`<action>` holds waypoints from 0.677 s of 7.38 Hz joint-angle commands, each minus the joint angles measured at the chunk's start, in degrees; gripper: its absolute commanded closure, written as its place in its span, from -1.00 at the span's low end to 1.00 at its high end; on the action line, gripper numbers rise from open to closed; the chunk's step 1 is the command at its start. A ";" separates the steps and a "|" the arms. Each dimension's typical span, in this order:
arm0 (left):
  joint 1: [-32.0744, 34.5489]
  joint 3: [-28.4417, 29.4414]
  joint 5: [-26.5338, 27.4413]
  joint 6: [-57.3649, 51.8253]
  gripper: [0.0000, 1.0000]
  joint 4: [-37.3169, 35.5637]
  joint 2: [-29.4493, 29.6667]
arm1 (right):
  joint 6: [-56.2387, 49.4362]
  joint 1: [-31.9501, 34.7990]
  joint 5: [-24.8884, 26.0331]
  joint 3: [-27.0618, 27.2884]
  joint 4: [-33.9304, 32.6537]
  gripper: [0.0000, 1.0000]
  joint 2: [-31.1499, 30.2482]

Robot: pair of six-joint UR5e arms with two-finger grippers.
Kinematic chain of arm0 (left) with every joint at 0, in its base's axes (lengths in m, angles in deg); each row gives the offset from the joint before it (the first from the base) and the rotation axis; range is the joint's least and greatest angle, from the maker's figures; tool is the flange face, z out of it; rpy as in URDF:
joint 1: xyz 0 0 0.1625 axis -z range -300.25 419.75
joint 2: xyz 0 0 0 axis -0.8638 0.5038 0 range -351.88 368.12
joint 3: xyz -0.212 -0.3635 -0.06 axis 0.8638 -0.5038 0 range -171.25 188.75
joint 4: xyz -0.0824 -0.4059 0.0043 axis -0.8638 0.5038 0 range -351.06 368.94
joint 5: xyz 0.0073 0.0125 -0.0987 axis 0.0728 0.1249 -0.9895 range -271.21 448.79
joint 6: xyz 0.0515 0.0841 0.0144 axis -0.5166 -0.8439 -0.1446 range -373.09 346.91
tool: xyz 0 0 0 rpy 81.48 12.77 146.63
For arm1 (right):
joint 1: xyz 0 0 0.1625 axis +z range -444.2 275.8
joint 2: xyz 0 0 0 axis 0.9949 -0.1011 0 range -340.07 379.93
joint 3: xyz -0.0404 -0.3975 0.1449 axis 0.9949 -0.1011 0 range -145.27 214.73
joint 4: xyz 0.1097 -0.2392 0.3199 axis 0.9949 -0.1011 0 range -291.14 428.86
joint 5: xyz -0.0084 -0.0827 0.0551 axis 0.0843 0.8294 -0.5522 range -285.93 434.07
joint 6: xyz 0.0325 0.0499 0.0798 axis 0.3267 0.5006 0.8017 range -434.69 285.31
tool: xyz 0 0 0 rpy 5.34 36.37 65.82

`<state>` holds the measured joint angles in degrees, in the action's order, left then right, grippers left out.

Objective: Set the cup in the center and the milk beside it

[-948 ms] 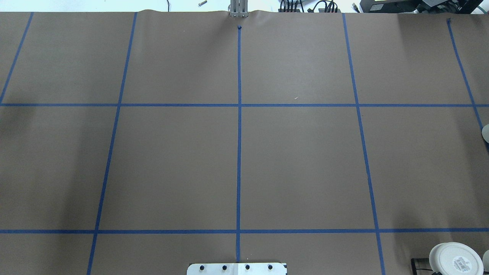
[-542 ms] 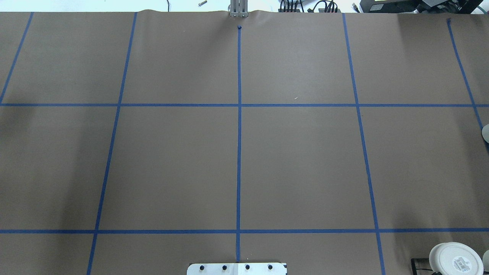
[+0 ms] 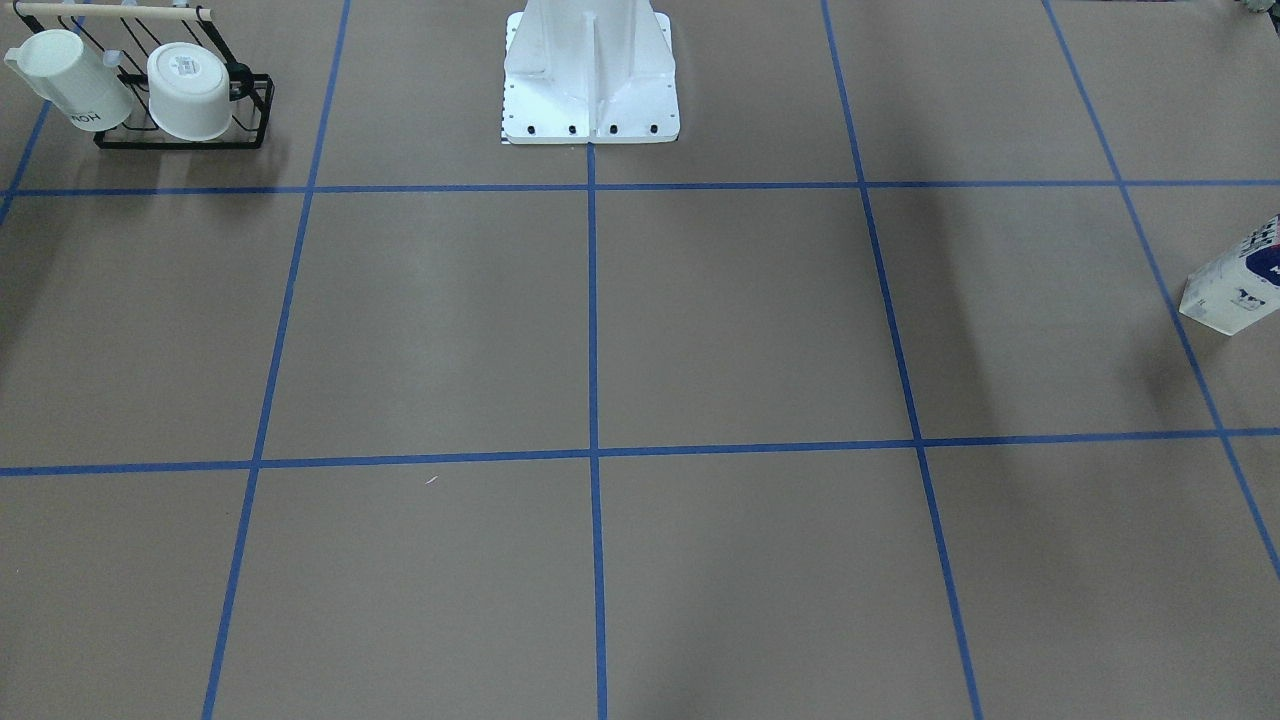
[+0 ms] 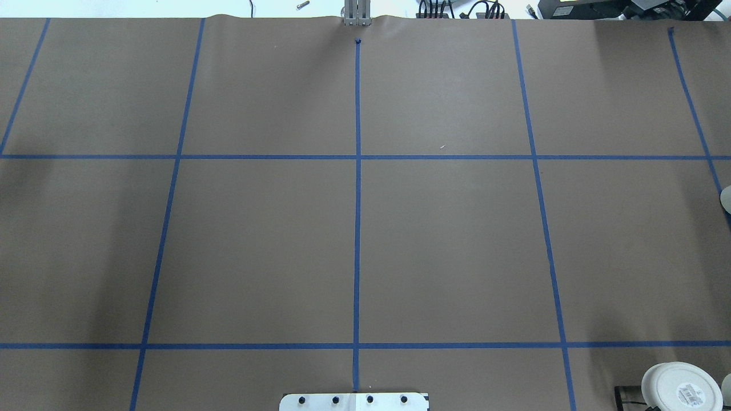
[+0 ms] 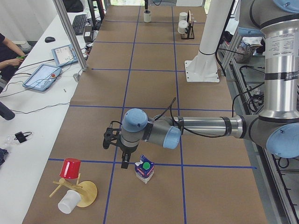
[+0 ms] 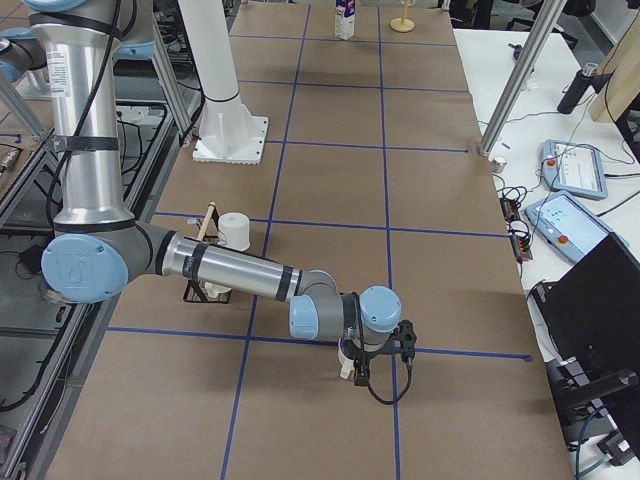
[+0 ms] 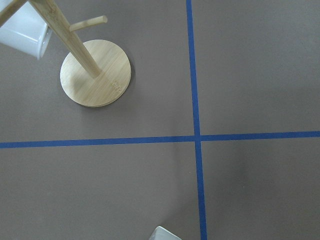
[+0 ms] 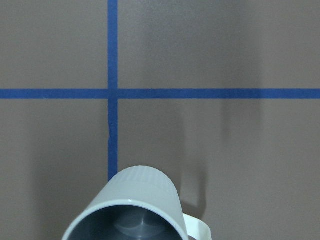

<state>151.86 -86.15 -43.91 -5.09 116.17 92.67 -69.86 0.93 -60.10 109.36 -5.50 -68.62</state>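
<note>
The cup (image 8: 135, 210), a pale mug with a dark grey inside, fills the bottom of the right wrist view, close under the camera and beside a tape crossing at the table's right end. In the exterior right view it (image 6: 346, 361) sits at my right gripper (image 6: 352, 368); I cannot tell whether the gripper grips it. The milk (image 5: 145, 170), blue and white with a green cap, stands at the table's left end, also seen front-on (image 3: 1235, 290). My left gripper (image 5: 124, 161) hangs just beside it; open or shut, I cannot tell. The center (image 4: 358, 157) crossing is bare.
A black wire rack (image 3: 185, 135) holds two white mugs near the robot's base (image 3: 590, 110). A wooden mug tree (image 5: 79, 191) with a red cup and a white cup stands near the milk. Tablets lie on the operators' white bench (image 5: 46, 74).
</note>
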 commanded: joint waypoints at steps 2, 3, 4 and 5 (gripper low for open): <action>0.00 -0.11 -0.01 -0.09 -0.98 0.00 0.09 | -1.31 -0.58 0.76 -1.68 0.00 -0.25 0.22; 0.00 -0.11 -0.01 -0.09 -0.98 0.09 0.09 | -3.06 -0.58 0.67 -2.38 0.00 0.94 0.40; 0.00 -0.20 -0.01 0.17 -0.98 0.00 0.26 | -4.47 -0.58 0.67 -3.43 0.61 1.00 0.40; 0.00 -0.20 -0.01 0.09 -0.98 0.00 0.26 | -4.92 -0.58 0.32 -3.27 1.31 1.00 0.92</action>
<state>151.86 -86.31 -43.93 -5.02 116.19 92.87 -73.73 0.36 -59.50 106.44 -4.92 -68.13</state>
